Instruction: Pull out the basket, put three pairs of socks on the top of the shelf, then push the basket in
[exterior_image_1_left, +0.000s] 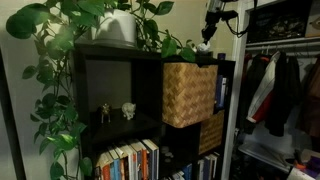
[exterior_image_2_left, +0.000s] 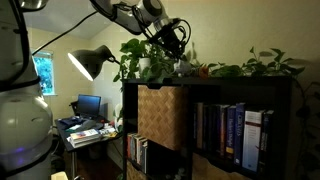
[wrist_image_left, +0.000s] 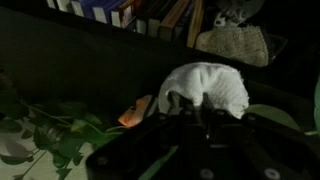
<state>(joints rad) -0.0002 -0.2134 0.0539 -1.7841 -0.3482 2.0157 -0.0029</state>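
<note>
The wrist view shows where the claw (wrist_image_left: 188, 108) meets the white sock (wrist_image_left: 215, 86).

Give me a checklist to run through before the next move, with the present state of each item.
1. Fingers closed on the white sock bundle: ok.
2. Sock bundle over the top of the shelf: ok.
3. Basket pulled out from its cubby, as seen in an exterior view: ok.
4. Drop spot free of the plant's leaves: cannot tell, as they crowd close by.
5. Number of sock pairs already on the shelf top: cannot tell.
</note>
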